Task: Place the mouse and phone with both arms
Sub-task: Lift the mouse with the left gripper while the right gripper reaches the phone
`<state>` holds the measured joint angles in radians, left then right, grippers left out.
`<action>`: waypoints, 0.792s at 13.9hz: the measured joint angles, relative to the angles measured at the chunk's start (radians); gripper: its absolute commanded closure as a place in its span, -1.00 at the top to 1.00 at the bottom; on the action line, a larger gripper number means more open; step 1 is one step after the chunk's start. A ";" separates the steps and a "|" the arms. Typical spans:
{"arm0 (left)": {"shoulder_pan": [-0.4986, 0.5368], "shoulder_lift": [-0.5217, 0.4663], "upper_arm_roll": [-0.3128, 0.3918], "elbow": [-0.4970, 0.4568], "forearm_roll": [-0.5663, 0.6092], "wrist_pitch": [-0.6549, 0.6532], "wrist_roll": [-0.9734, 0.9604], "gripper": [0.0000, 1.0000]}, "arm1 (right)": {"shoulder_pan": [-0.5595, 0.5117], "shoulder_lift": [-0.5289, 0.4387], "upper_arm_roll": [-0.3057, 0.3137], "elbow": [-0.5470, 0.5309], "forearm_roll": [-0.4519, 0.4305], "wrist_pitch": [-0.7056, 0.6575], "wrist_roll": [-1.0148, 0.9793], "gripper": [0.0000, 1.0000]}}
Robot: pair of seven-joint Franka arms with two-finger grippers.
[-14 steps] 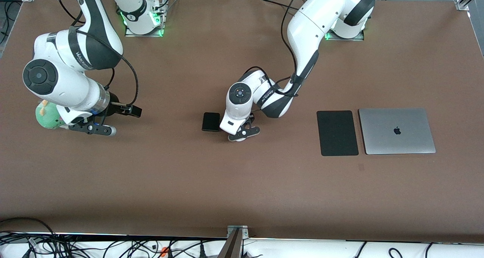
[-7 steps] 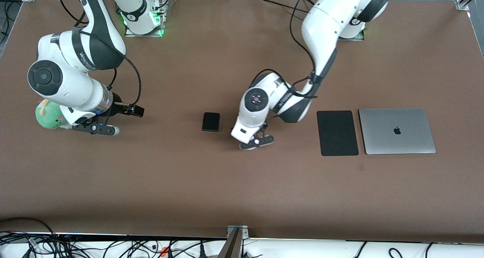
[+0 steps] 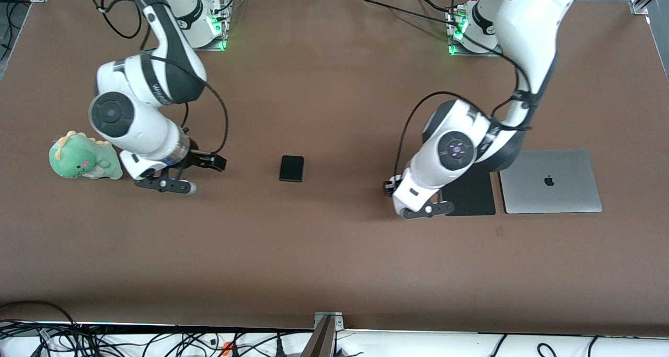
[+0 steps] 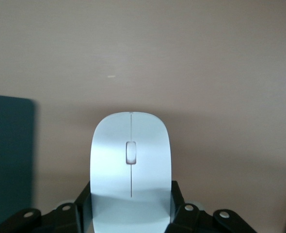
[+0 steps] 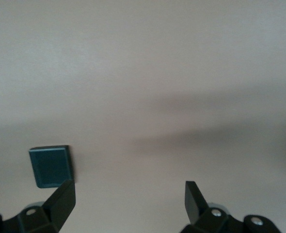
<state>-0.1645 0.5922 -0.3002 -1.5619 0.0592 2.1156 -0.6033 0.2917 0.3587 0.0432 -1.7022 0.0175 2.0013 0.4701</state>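
Left pincer (image 4: 131, 221) clamped on glossy oval mouse (image 4: 131, 165); right pincer (image 5: 131, 199) spread, moving toward phone

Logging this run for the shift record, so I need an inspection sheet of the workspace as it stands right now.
Surface: brown table, flat, no spills seen.
Job's things: phone flat mid-table, untouched; mouse clamped in the left gripper.
Clutter: green plush toy at the right arm's end; closed laptop and black mouse pad side by side at the left arm's end.
Grippers: left gripper over the table at the mouse pad's edge; right gripper open, empty, beside the plush toy.
Cables: black cables along both arms.
Surroundings: loose wires below the table's near edge.
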 measured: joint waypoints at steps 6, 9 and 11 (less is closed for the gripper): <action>0.189 -0.177 -0.002 -0.290 0.000 0.007 0.263 0.11 | 0.129 0.095 0.002 -0.001 0.000 0.136 0.060 1.00; 0.249 -0.176 -0.001 -0.368 0.000 0.088 0.341 0.11 | 0.185 0.170 0.003 -0.001 0.000 0.241 0.095 1.00; 0.281 -0.156 -0.001 -0.432 0.000 0.188 0.372 0.13 | 0.219 0.226 0.003 -0.001 0.000 0.322 0.142 1.00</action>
<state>0.1167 0.4359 -0.3008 -1.9940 0.0593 2.3033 -0.2315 0.5104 0.5845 0.0458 -1.7033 0.0177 2.3231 0.6120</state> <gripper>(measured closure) 0.374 0.000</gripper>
